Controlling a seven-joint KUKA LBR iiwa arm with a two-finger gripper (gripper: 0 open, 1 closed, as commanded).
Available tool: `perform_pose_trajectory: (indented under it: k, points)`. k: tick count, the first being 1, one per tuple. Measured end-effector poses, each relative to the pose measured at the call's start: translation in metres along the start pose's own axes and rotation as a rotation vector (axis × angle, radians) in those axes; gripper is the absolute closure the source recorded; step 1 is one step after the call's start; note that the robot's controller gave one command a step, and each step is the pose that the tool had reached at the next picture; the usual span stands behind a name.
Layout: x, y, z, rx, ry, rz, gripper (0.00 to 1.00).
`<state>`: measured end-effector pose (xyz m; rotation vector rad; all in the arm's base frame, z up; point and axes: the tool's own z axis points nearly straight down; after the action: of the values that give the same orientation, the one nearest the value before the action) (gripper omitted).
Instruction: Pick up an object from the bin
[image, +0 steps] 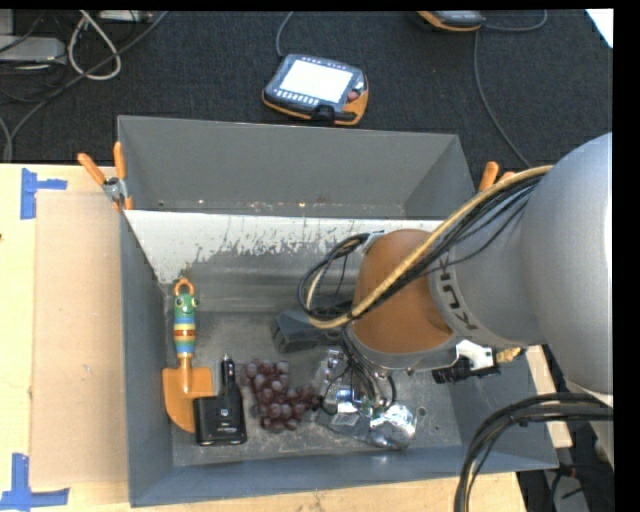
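Camera view, looking down into a grey metal bin (290, 170). A large grey arm (565, 270) reaches in from the right, with an orange cover (400, 300) and looped cables at its wrist. The gripper (348, 397) is low over the front of the bin floor, between a dark red bunch of toy grapes (274, 392) on its left and a crumpled shiny silver thing (392, 427) just beside it on the right. Whether the gripper is spread or closed cannot be told, nor which of the two it is on.

Further left lie a black boxy gadget (221, 415) and an orange toy shovel (184, 385) with a striped handle. A dark grey lump (298, 330) sits behind the grapes.

To pick well, the gripper probably needs to centre on one item, since two lie so near that a grasp could catch both.

The letters "KU" (455, 302) can be read on the arm. A handheld controller (315, 88) lies beyond the bin; its screen is unreadable
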<state>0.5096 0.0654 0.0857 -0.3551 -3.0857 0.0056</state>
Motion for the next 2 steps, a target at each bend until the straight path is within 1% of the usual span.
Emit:
perform_pose_trajectory:
  k: [1,2]
  points:
    - [-0.018,0.04,0.006,-0.001,-0.009,-0.428,1.0]
    - [-0.006,0.01,-0.015,-0.002,-0.006,-0.075,1.0]
